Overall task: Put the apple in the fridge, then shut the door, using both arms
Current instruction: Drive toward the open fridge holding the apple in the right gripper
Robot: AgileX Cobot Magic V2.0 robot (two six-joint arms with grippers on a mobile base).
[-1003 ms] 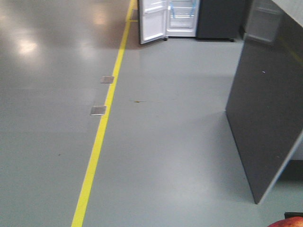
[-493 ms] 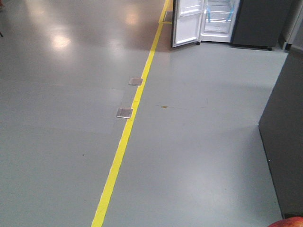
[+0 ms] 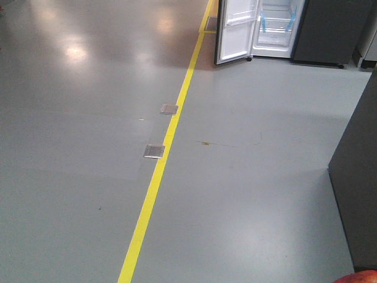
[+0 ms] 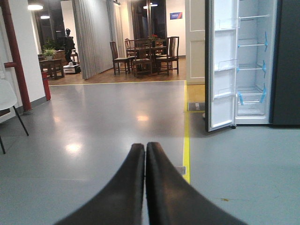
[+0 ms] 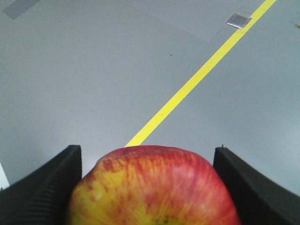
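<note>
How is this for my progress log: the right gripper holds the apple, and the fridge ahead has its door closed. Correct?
No. The door of the fridge stands open, white inner face showing, in the left wrist view. The right gripper does hold the apple.

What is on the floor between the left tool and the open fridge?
In the left wrist view, bare grey floor crossed by a yellow line lies between the left tool and the fridge.
</note>
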